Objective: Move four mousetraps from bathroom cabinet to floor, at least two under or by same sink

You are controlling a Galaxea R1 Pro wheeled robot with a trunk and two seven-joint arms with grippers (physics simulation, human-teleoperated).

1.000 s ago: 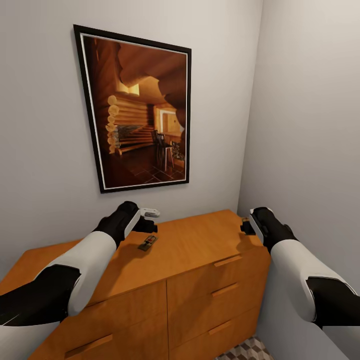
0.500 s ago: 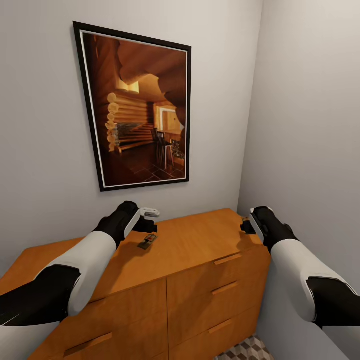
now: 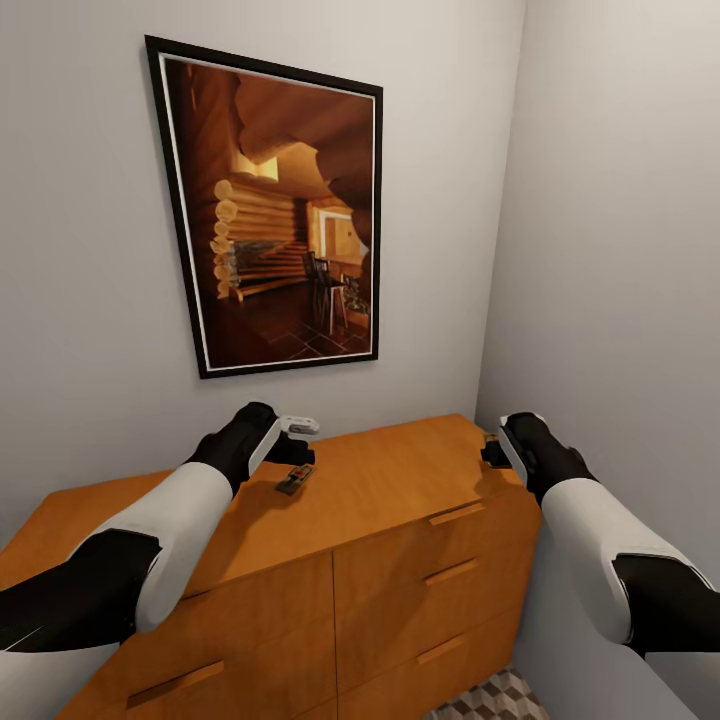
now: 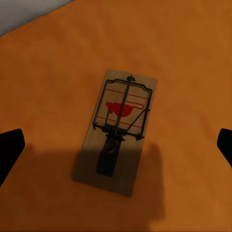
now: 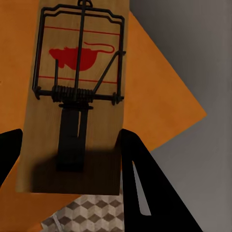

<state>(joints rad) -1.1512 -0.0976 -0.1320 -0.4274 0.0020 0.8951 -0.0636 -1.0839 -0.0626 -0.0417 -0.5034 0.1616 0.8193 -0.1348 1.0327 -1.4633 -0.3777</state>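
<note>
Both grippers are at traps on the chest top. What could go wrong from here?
1. The right gripper grips only the near end of its flat wooden mousetrap, that end reaching past the orange-brown wooden cabinet edge; it may pivot or drop onto the cube-patterned floor tiles.
2. The left gripper is open, its fingers far apart astride the other trap, which lies flat; closing may push it along instead of lifting.

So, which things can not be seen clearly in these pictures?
- Other two mousetraps: I see one mousetrap under the left gripper and one trap at the right gripper.
- Drawer contents: the cabinet drawers are shut in the head view.
- Bathroom floor: cut off by the head view's lower edge.
- Right gripper's hold: its fingers flank the trap, contact unclear.
</note>
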